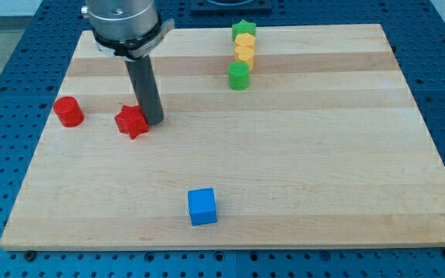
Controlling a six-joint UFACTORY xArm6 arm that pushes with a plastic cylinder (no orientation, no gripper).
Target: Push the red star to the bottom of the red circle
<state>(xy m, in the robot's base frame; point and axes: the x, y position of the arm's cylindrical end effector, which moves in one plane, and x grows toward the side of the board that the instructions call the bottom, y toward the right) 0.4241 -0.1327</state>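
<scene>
Red star-shaped block [131, 120] sits at three o'clock of the red cylindrical circle block [69, 111], near it. Our tip [154, 121], a plain rod end effector holding nothing, touches its three-o'clock side. We judge the push toward six o'clock remains.

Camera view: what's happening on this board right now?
My tip is on the wooden board, right against the red star on its right side. The red circle sits apart, further to the view's left, so the star is beside it, not yet below it. A green star, two yellow blocks and a green cylinder line up near the top; a blue cube lies near the bottom.
</scene>
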